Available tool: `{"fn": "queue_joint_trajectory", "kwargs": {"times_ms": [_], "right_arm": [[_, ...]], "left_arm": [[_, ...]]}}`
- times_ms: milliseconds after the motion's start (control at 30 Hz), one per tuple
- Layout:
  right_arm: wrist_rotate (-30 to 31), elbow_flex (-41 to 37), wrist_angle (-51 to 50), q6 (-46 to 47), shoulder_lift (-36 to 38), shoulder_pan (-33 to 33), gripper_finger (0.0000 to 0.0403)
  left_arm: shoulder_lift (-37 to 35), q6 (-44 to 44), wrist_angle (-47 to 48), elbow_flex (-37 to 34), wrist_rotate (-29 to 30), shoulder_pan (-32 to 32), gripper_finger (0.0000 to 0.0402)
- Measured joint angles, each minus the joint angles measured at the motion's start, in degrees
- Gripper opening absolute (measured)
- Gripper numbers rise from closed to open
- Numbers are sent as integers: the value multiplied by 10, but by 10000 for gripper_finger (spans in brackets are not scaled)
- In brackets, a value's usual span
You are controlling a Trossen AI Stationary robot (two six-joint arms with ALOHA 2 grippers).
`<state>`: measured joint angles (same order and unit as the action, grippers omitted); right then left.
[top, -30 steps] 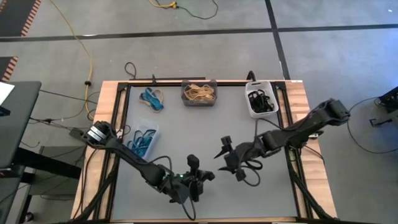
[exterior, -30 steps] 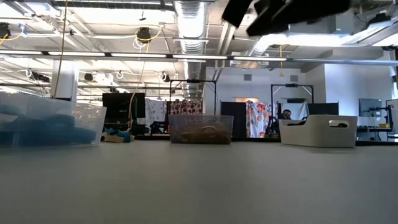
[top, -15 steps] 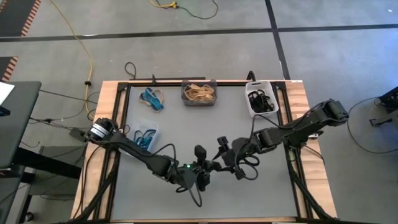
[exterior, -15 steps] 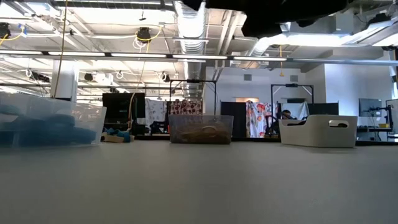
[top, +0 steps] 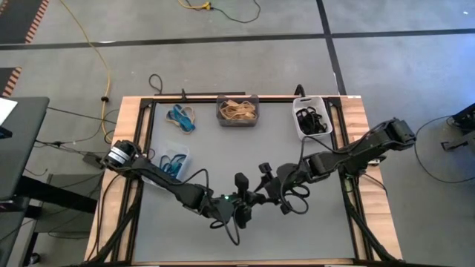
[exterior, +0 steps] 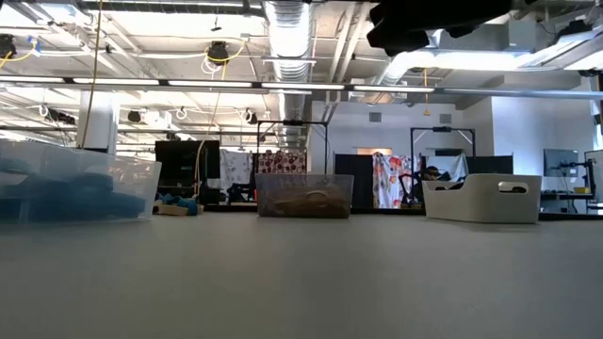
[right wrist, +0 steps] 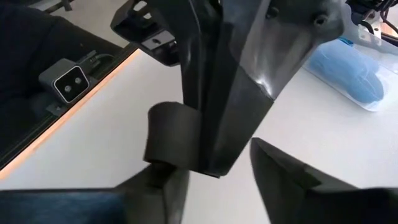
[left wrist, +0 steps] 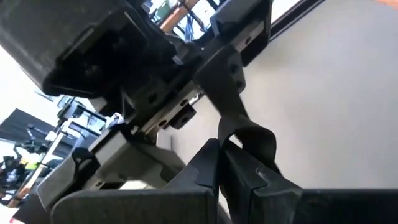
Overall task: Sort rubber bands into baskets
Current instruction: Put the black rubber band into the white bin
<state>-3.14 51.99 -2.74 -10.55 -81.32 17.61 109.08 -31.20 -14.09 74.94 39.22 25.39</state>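
Observation:
Above the table's near middle, my left gripper (top: 247, 199) and my right gripper (top: 261, 191) meet tip to tip. The left one (left wrist: 221, 152) is shut on a black rubber band (left wrist: 252, 140). The right one (right wrist: 211, 168) is open, with its fingers on either side of the left fingertips and the band (right wrist: 166, 134); I cannot tell whether it touches them. Along the far edge, the dark grey basket (top: 237, 110) holds tan bands and the white basket (top: 312, 120) holds black ones. The clear basket (top: 172, 165) at the left holds blue ones. My left gripper pinches the black band between its two fingertips (left wrist: 239, 171). A short curled loop of it (left wrist: 255, 138) sticks out beyond the tips toward the right gripper. The fingers come nearly level from the table's left. The band is lifted clear of the table.
A few loose blue bands (top: 182, 119) lie on the table at the far left. In the low view the clear basket (exterior: 75, 188), dark basket (exterior: 303, 196) and white basket (exterior: 480, 200) stand in a row, with both grippers high above the bare tabletop.
My left gripper has swung toward the table's right and a little farther from the near edge, carrying the black band up to the right gripper's fingers. It hardly rolled on the way. The right gripper has turned slightly toward it.

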Motion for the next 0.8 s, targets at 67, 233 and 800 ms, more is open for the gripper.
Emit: {"fn": "queue_joint_trajectory", "kwargs": {"times_ms": [67, 233, 800], "right_arm": [[0, 0, 0, -1, 0, 0, 171], [0, 0, -1, -7, 0, 0, 82], [33, 0, -71, -5, 20, 0, 26]], "left_arm": [[0, 2, 5, 0, 0, 0, 0], [0, 3, 7, 0, 1, 1, 0], [0, 3, 39, 0, 86, 26, 76]]}}
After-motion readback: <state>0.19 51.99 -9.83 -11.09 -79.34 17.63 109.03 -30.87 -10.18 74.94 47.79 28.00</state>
